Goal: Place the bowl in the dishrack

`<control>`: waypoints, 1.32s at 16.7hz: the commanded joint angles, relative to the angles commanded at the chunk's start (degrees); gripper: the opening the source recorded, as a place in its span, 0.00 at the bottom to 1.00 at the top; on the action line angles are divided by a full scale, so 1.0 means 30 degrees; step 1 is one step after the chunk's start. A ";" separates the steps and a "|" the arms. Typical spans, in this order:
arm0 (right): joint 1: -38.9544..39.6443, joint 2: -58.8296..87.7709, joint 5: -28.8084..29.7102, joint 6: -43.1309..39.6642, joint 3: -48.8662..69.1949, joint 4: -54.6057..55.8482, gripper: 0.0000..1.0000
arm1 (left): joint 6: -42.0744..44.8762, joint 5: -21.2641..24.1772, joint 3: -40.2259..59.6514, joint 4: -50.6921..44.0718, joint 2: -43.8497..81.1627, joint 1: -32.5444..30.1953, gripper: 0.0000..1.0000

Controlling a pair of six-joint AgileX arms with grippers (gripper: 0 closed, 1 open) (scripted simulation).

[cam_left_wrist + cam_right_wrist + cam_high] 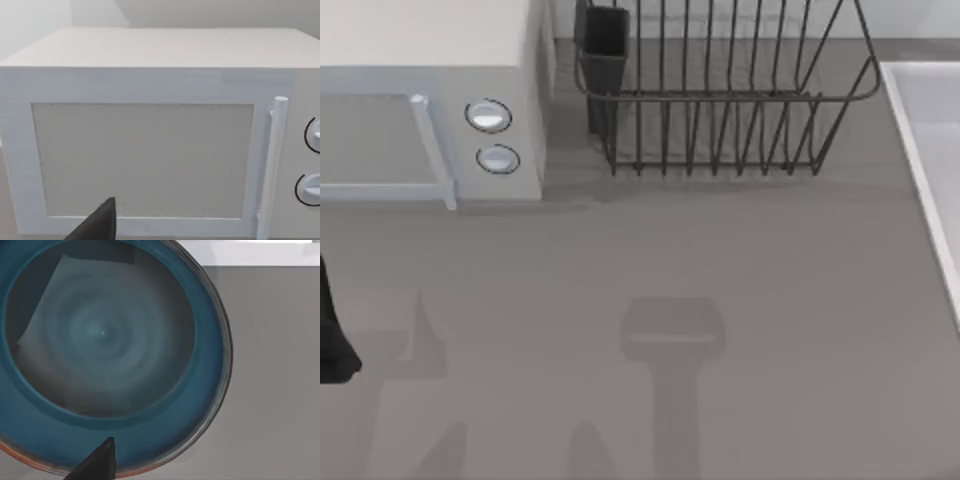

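A dark wire dishrack (720,95) with upright tines, flared sides and a rectangular utensil cup (605,45) stands at the far side of the smooth grey table (720,300), right of a boxy white microwave (430,95) with two round knobs (488,116). In the right wrist view, the glossy round teal-blue bowl (100,355), thinly rimmed in reddish-brown, lies close under the right gripper's dark fingertip (97,462); its grip cannot be told. The left arm (332,330) sits at the table's left edge, facing the microwave.
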 joint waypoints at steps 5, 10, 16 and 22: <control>0.0120 0.1214 0.0002 0.0199 -0.2027 0.3284 1.00 | 0.0000 0.0000 0.0000 0.0000 0.0000 0.0000 1.00; 0.0285 0.2747 0.0018 0.0382 -0.4471 0.7271 1.00 | 0.0000 0.0000 0.0000 0.0000 0.0000 0.0000 1.00; 0.0298 0.2863 0.0019 0.0394 -0.4661 0.7510 0.92 | 0.0000 0.0000 0.0000 0.0000 0.0000 0.0000 1.00; 0.0298 0.2863 0.0019 0.0394 -0.4661 0.7510 0.47 | 0.0000 0.0000 0.0000 0.0000 0.0000 0.0000 1.00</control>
